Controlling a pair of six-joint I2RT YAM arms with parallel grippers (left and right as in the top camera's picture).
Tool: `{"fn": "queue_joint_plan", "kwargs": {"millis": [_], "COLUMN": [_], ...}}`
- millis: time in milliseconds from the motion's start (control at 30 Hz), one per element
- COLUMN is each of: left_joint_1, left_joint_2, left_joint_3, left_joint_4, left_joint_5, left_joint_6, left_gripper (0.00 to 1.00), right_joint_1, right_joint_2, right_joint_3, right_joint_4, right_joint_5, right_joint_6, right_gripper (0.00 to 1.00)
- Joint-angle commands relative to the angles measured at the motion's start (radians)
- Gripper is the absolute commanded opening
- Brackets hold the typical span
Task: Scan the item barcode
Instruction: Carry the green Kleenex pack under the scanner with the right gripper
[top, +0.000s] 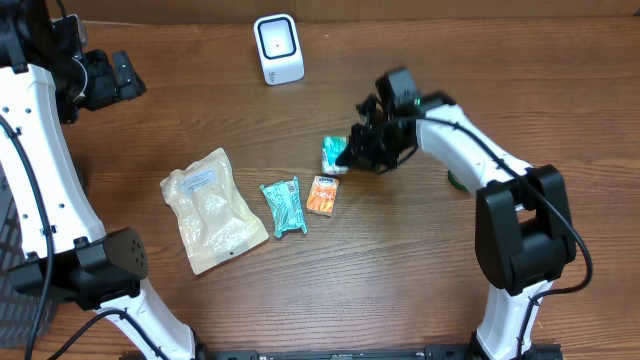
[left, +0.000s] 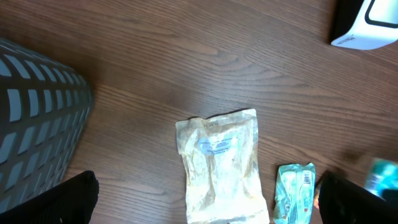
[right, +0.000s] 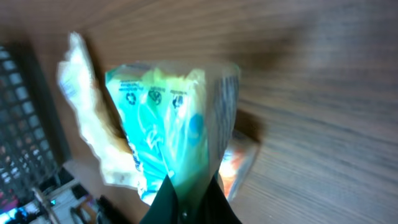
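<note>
The right hand (right: 186, 194) is closed on one edge of the green packet (right: 165, 118). Carry it forward-left of the hand and present the barcode squarely to the scanner (top: 278, 48).

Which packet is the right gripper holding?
The green-and-white packet, pinched by the right gripper at the row's right end. The teal packet, orange packet and beige pouch lie free on the table.
</note>
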Motion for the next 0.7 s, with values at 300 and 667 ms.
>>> {"fn": "queue_joint_plan", "kwargs": {"millis": [300,667], "left_joint_1": [-0.003,-0.003], "left_joint_2": [0.002,0.002], "left_joint_3": [0.0,0.0], "left_joint_4": [-0.002,-0.002], "left_joint_5": [-0.003,-0.003], "left_joint_6": [0.018,0.018], "left_gripper": [0.99,0.99], "right_joint_1": [0.11,0.264], "right_joint_2": [0.0,0.224], "right_joint_3": [0.565,0.562], "right_joint_4": [-0.018,0.624], "right_joint_5": [0.555,1.09], "right_joint_6": [-0.128,-0.649], "right_gripper": [0.04,0.04]}}
